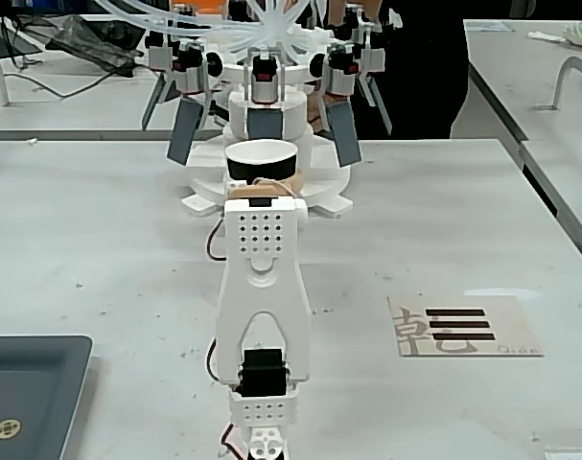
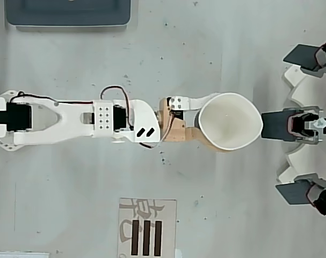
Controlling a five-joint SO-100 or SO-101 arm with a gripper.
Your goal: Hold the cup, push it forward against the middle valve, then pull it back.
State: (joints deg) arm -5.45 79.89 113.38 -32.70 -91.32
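Note:
The cup, black-walled with a white rim and inside, is held off to the arm's front; its rim is squeezed into an oval. My gripper is shut on it, a white finger on one side and a tan finger on the other. In the fixed view the cup shows just above the white gripper head, which hides the fingers. The middle valve, a grey-blue upright paddle, stands right beyond the cup. In the overhead view the cup's rim reaches the paddle's near end, touching or nearly so.
Slanted grey paddles splay out either side of the middle one on a white round base. A dark tray lies beside the arm's base, and a card with black bars on the other side.

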